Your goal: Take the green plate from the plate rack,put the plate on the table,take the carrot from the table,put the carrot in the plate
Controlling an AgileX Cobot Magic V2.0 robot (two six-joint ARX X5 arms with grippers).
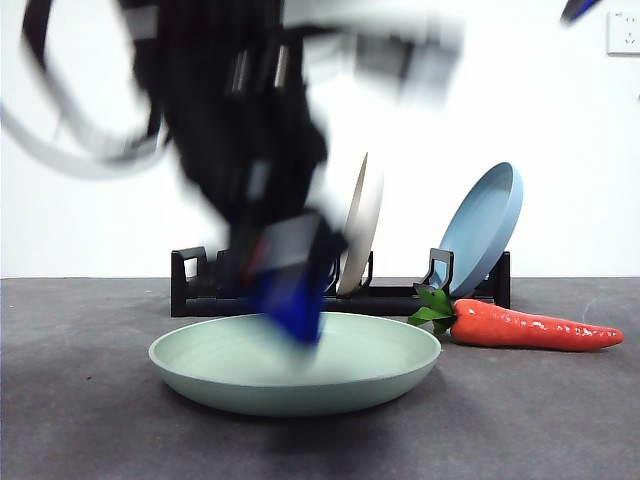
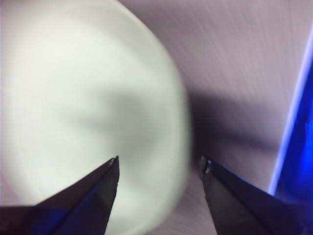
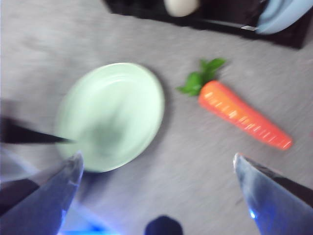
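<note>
The green plate [image 1: 295,365] lies flat on the table [image 1: 80,420], in front of the plate rack [image 1: 200,285]. My left gripper [image 1: 292,305] hangs blurred just over the plate's middle, open and empty. In the left wrist view its jaws [image 2: 159,166] stand apart above the plate's edge [image 2: 88,107]. The carrot [image 1: 530,327] lies on the table to the right of the plate, leaves towards it. My right gripper [image 3: 156,164] is open and empty, high above the plate [image 3: 112,115] and the carrot [image 3: 242,115].
A cream-white plate [image 1: 362,225] and a blue plate [image 1: 485,225] stand in the rack behind. The right arm shows only as a dark tip [image 1: 580,8] at the top right corner. A blurred blue shape [image 2: 298,147] fills one edge of the left wrist view.
</note>
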